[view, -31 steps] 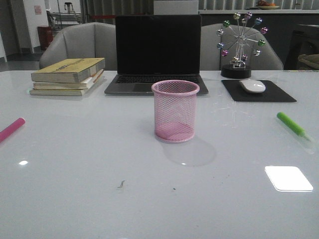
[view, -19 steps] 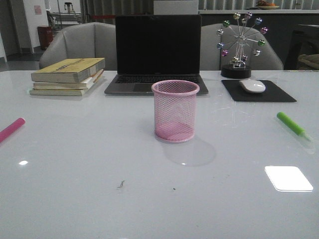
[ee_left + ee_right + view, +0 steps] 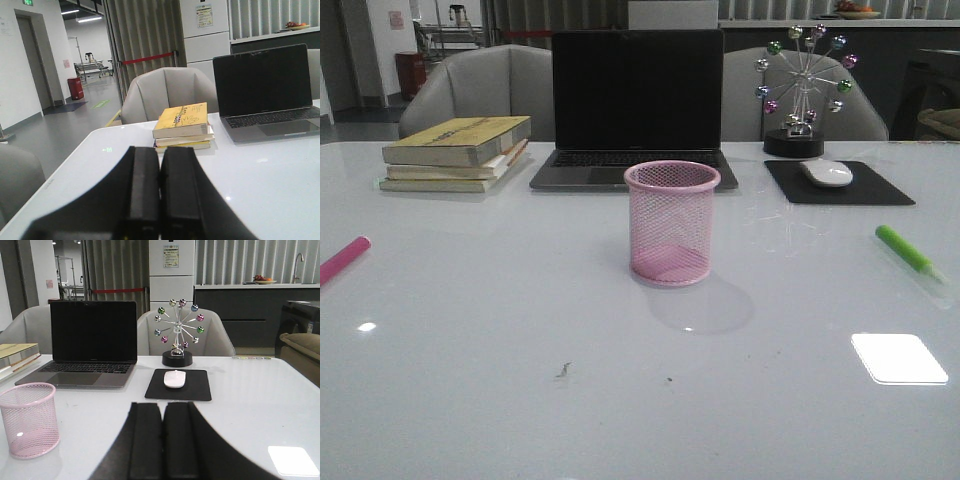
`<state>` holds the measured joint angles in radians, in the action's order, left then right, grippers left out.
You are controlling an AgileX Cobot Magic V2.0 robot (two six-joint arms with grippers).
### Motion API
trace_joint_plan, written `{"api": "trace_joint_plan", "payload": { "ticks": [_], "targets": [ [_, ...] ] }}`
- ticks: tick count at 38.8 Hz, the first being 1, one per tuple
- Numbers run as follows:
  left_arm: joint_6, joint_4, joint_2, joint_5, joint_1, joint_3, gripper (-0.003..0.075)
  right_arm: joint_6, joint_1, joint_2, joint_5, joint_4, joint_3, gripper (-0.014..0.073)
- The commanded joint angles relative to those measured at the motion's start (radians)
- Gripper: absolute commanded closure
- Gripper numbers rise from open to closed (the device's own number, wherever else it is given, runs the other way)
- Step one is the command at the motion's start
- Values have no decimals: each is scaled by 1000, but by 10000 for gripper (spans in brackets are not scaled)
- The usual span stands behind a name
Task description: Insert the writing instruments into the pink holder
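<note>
Standing upright mid-table, the pink cup (image 3: 671, 222) is sitting empty in front of the laptop (image 3: 635, 105). The pink pen (image 3: 343, 260) is lying flat at the table's far left edge, the green pen (image 3: 904, 248) far right, both well apart from the cup. The left gripper (image 3: 159, 190) and right gripper (image 3: 163, 440) are each pressing their fingers together, holding nothing.

Grey armchairs (image 3: 480, 85) behind a glossy white table (image 3: 520, 400), curtained wall beyond.
</note>
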<state>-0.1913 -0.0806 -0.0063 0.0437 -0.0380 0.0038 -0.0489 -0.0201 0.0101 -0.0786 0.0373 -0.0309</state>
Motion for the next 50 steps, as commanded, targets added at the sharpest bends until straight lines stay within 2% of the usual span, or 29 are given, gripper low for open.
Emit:
{"api": "trace_joint_plan", "payload": {
  "ticks": [1,13,17,23,26,28,41,50],
  "targets": [
    [0,-2,-19,90,-3,16,619,-1,3,14,-97,-8,7,527],
    [0,-2,-19,123,-3,16,619,-1,3,14,-233,-7,7,527],
    [0,-2,-19,213,-3,16,618,-1,3,14,-304,-7,7,527],
    [20,-31,-19,269,-3,12,618,-1,3,14,-307,-8,12,527],
    [35,-49,-19,299,-3,-18,618,1,3,14,-274,-19,35,527],
    [35,-67,-15,271,-3,-58,618,8,3,14,-239,-37,64,527],
    [22,-36,32,-38,-3,-376,618,35,3,8,108,-207,336,527],
    [22,-36,210,-44,-3,-554,618,35,3,-91,192,-241,470,527]
  ]
}}
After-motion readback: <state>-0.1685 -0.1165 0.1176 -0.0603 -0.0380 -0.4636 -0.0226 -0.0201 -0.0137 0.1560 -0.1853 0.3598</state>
